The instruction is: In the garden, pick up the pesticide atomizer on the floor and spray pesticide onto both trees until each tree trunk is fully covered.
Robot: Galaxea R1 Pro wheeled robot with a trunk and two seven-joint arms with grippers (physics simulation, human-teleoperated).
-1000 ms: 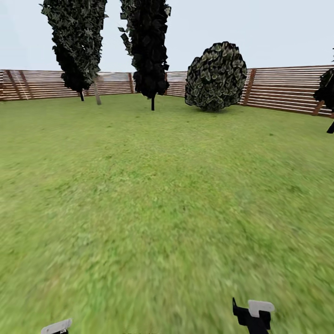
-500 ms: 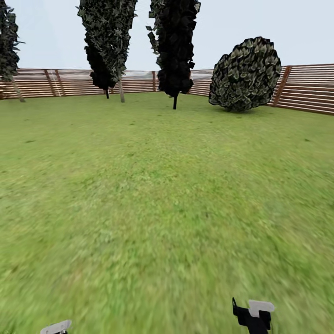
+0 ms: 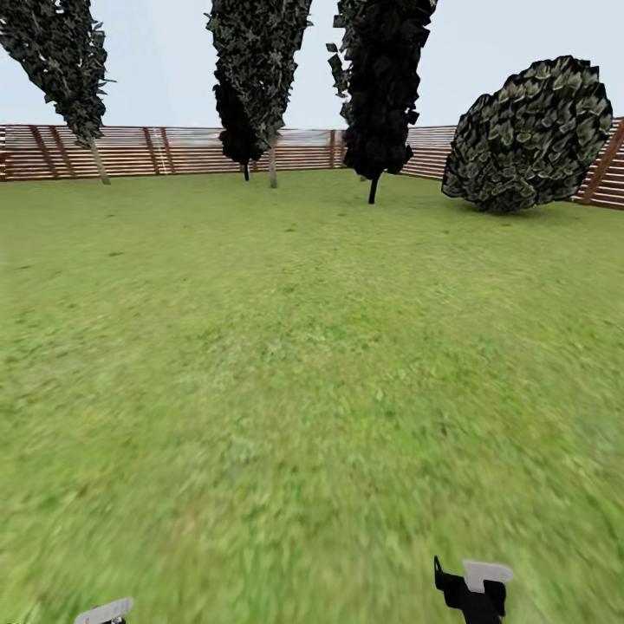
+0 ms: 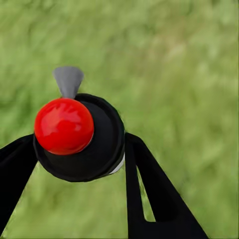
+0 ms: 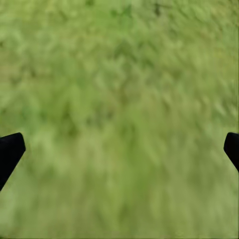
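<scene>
Head view first: we look over a wide grass lawn (image 3: 312, 390) toward a brown slat fence (image 3: 130, 152); two trees with pale trunks (image 3: 272, 165) stand before it at far left and left of centre, a near-black column tree (image 3: 381, 87) and a round bush (image 3: 529, 134) to their right; our two grippers peek in at the bottom edge. Left wrist view: our left gripper (image 4: 82, 164) has its jaws clamped on the pesticide atomizer (image 4: 82, 139), black-bodied with a red cap and grey nozzle, held above grass. Right wrist view: our right gripper (image 5: 119, 152) hangs over grass, jaws spread wide, holding nothing.
</scene>
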